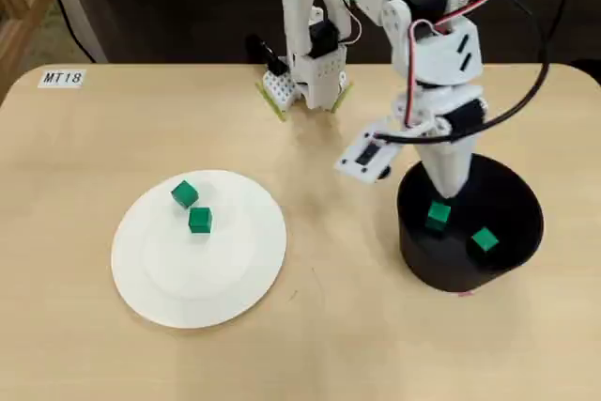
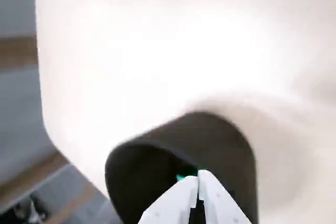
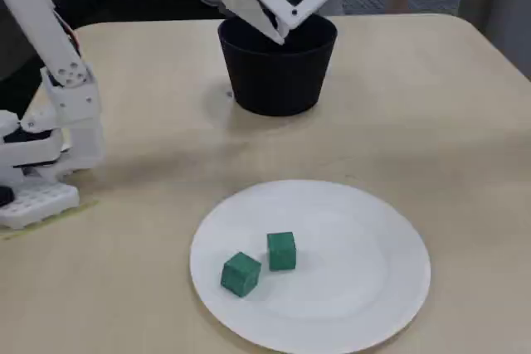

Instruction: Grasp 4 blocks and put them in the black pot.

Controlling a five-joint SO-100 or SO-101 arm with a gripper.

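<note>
The job looks about half done. In the overhead view one green block (image 1: 485, 239) lies on the floor of the black pot (image 1: 521, 204), which stands toward the right edge of the table (image 1: 84, 176). A second block (image 1: 438, 216) sits right at the tip of the gripper (image 1: 439, 202), which reaches down inside the pot. In the wrist view the two white fingers (image 2: 181, 195) are nearly pressed together, with a sliver of green (image 2: 185, 176) showing at their tips; the view is blurred, but the block seems to lie loose on the pot's floor, already let go.

Two more blocks (image 3: 282, 251) (image 3: 241, 273) wait on the white plate (image 3: 373, 304) toward the left side of the table in the overhead view, just beside each other near the plate's back-left rim. Those two are left to fetch.

The blocks are small, sharp-edged cubes of a solid, matte green. The pot is round, matte black, with tall, slightly tapered walls and a wide open mouth. The plate is flat, smooth and round. The table is pale wood grain with rounded corners. The arm (image 3: 50, 64) is made of white plastic parts.
</note>
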